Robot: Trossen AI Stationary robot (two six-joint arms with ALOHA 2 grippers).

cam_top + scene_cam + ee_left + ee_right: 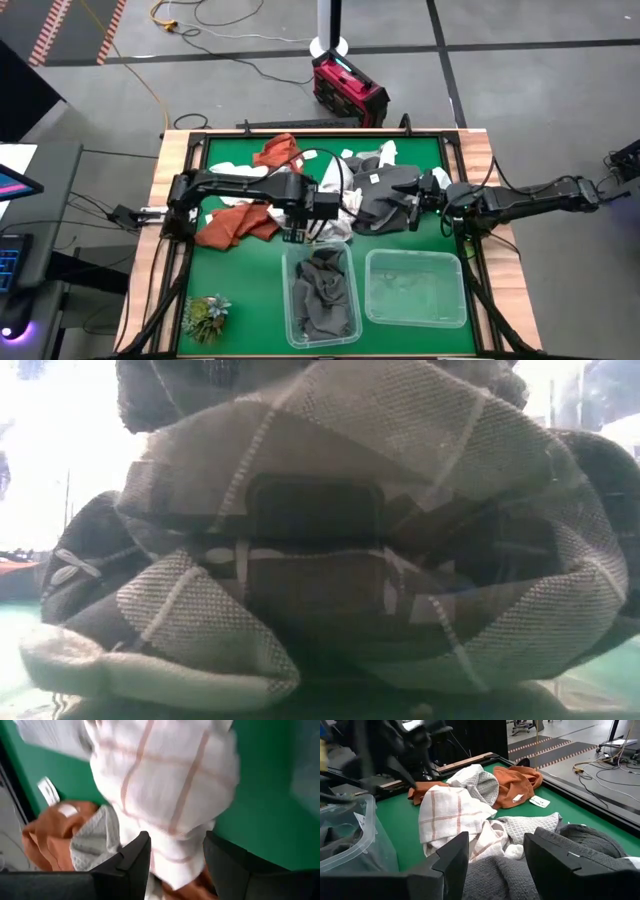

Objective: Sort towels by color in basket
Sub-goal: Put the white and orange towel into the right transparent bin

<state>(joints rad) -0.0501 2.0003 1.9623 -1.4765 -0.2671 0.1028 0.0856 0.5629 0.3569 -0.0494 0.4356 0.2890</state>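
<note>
Towels point(322, 290) of dark grey are being held in the bin point(321, 293) at six o'clock. The left gripper point(293, 236), jaws parted, is being hovered over a white checked towel point(165, 785); the right gripper point(413, 212), released, is being kept above the grey heap point(385, 200) at centre, rust-orange towels point(276, 152) lying toward ten.

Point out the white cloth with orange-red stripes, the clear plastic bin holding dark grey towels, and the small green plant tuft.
white striped cloth point(451, 812), right wrist view, its flat middle.
clear bin of grey towels point(288, 312), high view, left wall.
green plant tuft point(205, 316), high view, its centre.
</note>
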